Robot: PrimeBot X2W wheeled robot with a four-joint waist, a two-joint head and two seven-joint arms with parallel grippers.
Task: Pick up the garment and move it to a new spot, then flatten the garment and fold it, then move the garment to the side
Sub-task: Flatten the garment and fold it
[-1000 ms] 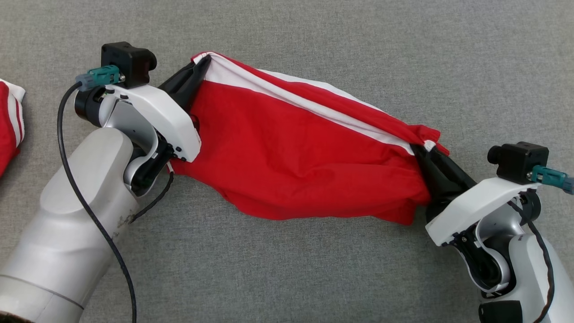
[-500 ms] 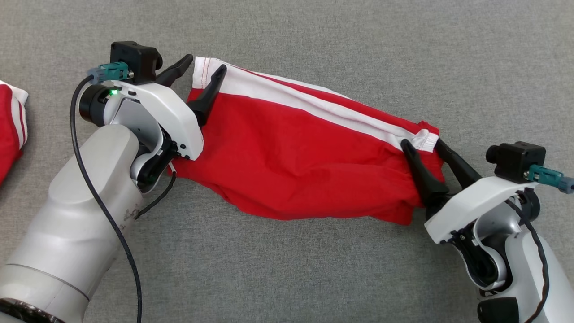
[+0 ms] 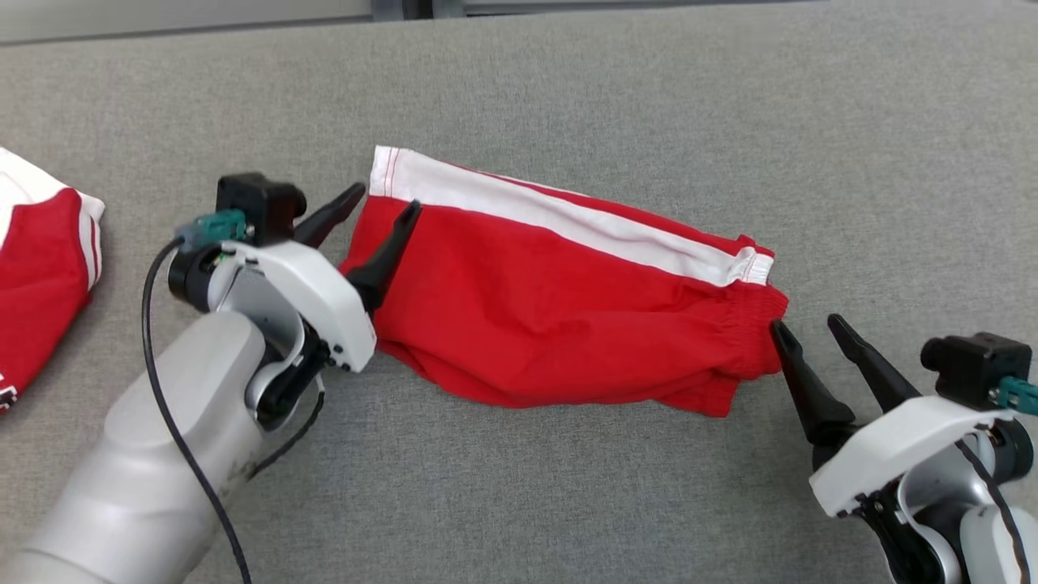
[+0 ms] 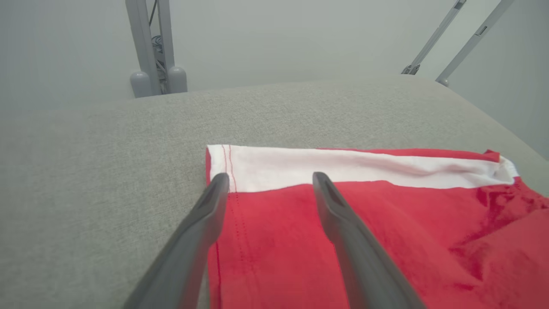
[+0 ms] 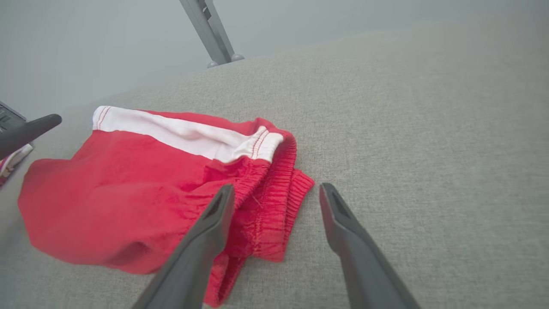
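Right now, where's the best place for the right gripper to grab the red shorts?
Probably the gathered elastic waistband of the red shorts, approached from the robot's right. It lies bunched and thick there, directly facing the open right gripper.

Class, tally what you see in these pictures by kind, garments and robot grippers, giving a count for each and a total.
Garments: 2 (red shorts, red-and-white garment at the left edge)
Grippers: 2 (left gripper, right gripper)
Total: 4
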